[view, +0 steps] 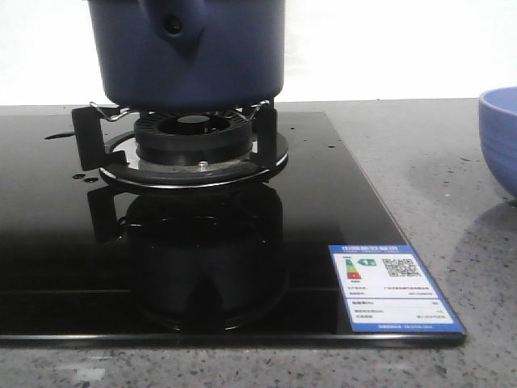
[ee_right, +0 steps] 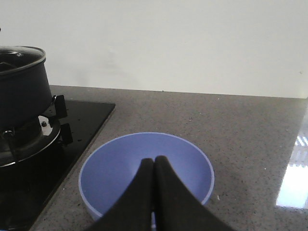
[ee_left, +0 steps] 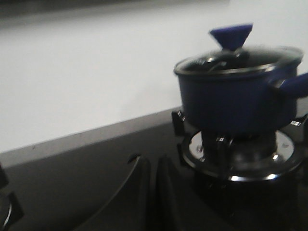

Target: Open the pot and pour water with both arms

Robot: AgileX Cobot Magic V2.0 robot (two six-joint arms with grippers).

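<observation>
The room is brightly lit. In the front view the white wall is washed out, and the pot (view: 187, 52) is mirrored in the shiny black stove glass (view: 48, 242). A soft shadow is cast on the worktop (view: 485, 267) under the blue bowl (view: 501, 137). The left wrist view is dim and blurred, most of all around the gripper fingers. In the right wrist view, white glare is seen at the worktop's edge.
</observation>
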